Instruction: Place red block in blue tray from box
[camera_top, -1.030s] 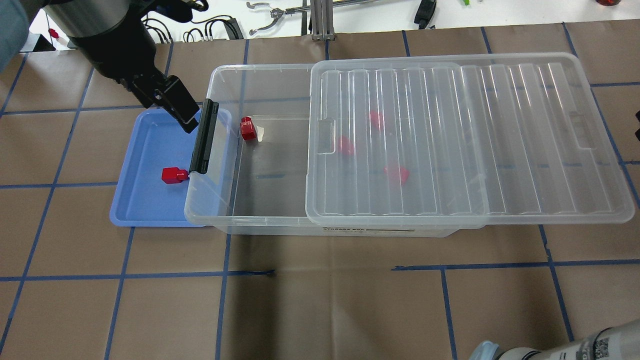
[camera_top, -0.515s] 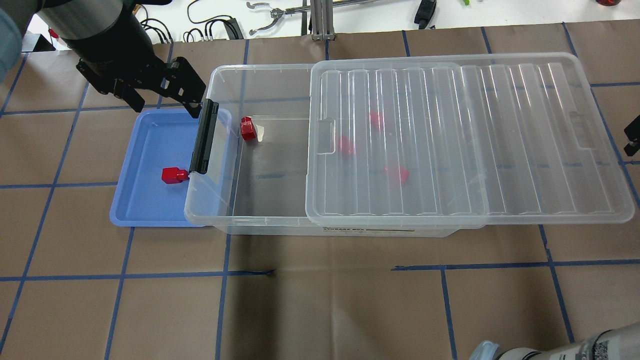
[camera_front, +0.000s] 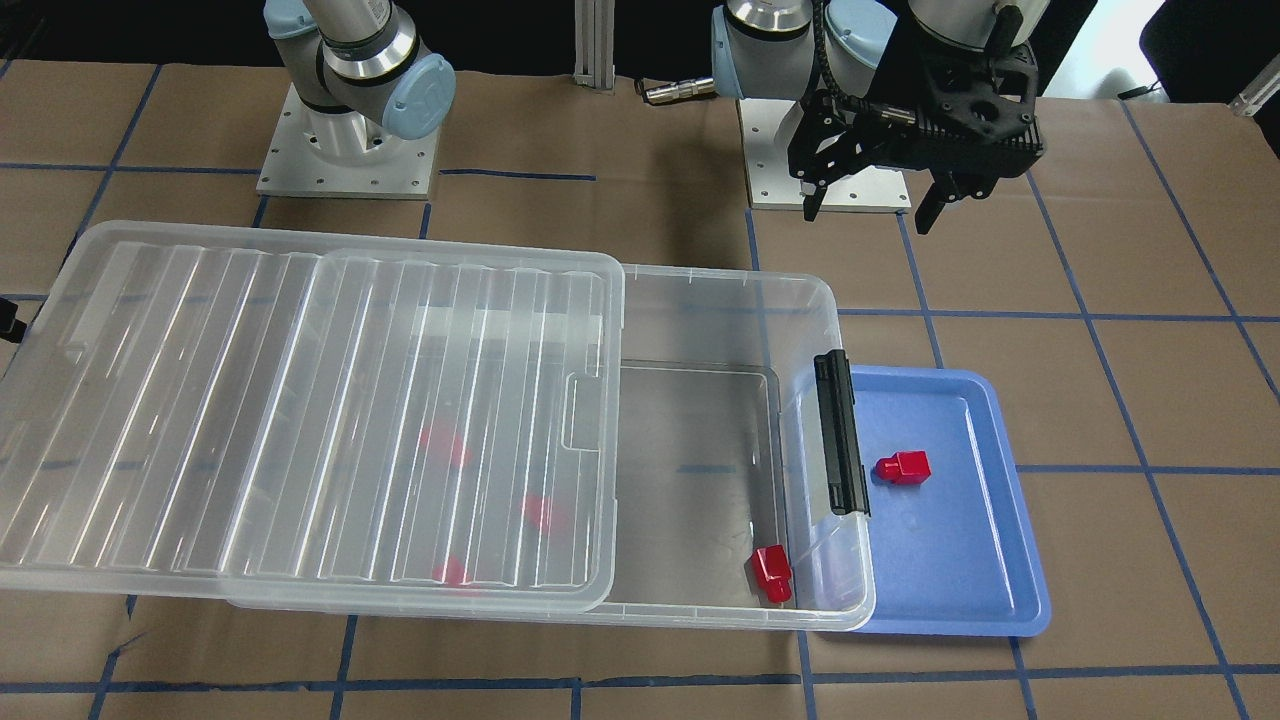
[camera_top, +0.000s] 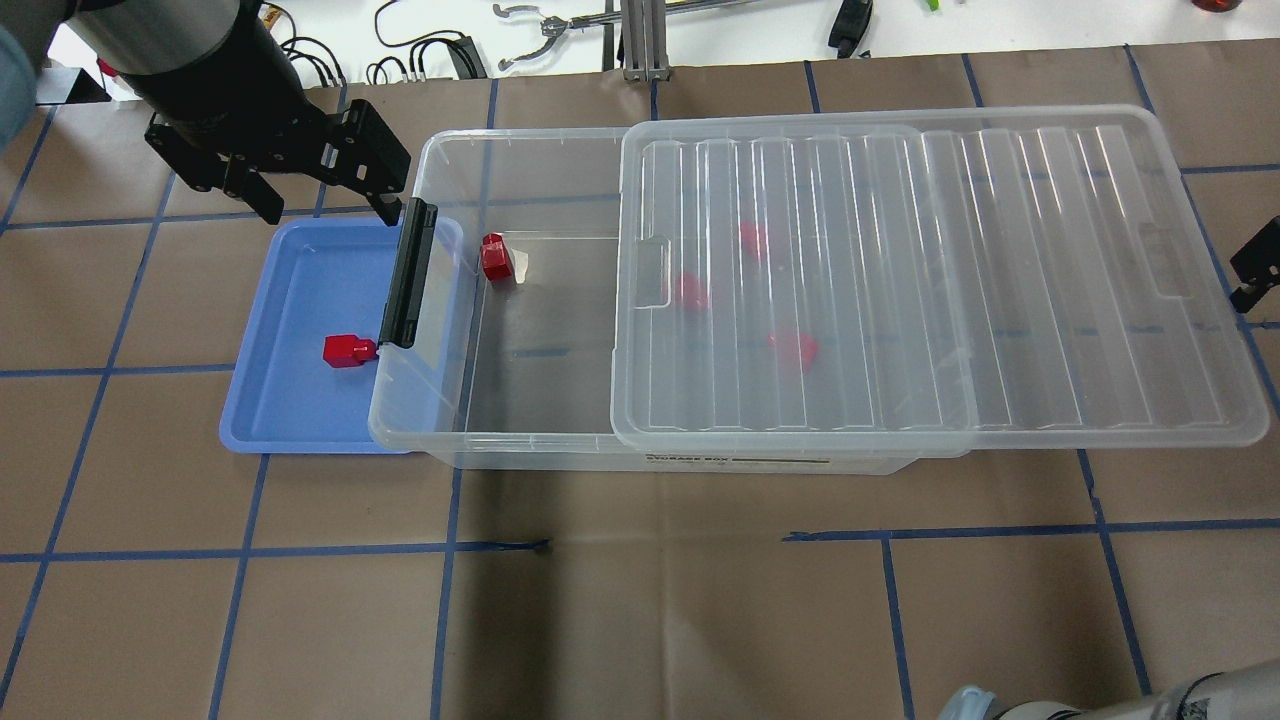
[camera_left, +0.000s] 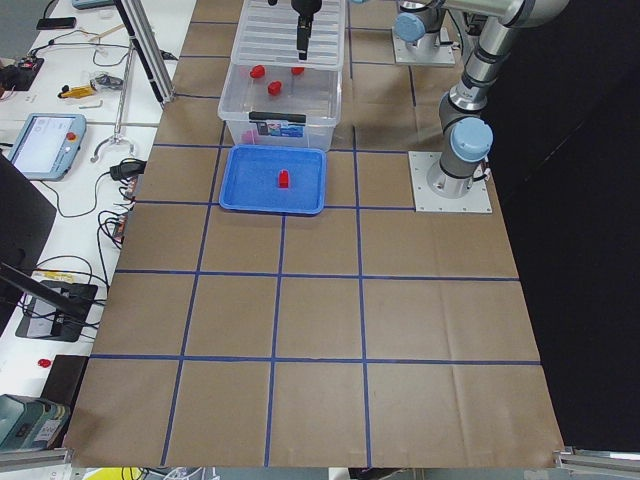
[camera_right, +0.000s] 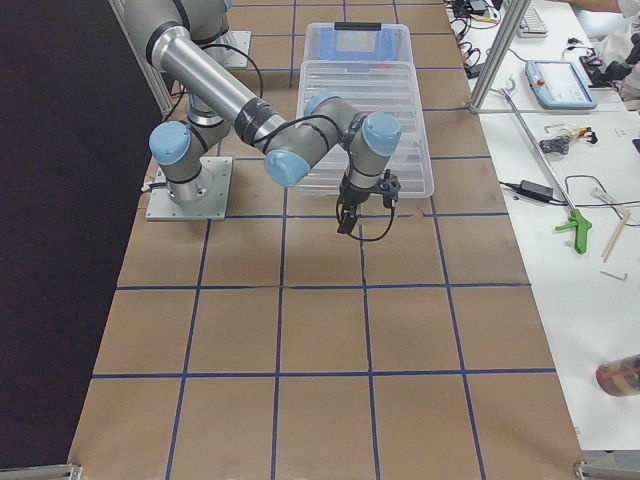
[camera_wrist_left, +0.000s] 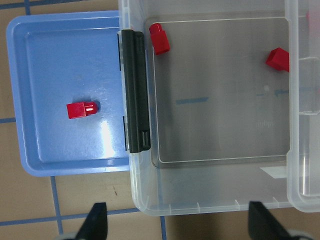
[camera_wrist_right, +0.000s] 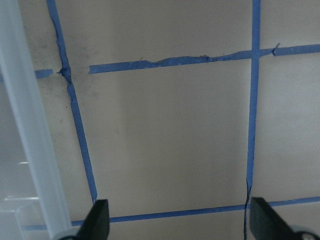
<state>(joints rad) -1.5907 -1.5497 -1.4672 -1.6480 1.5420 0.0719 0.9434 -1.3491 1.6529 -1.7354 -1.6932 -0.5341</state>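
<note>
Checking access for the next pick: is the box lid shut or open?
Partly open: the lid is slid sideways, leaving the box uncovered near its latch, one red block exposed.

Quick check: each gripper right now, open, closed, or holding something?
Left gripper: open, holding nothing.
Right gripper: open, holding nothing.
</note>
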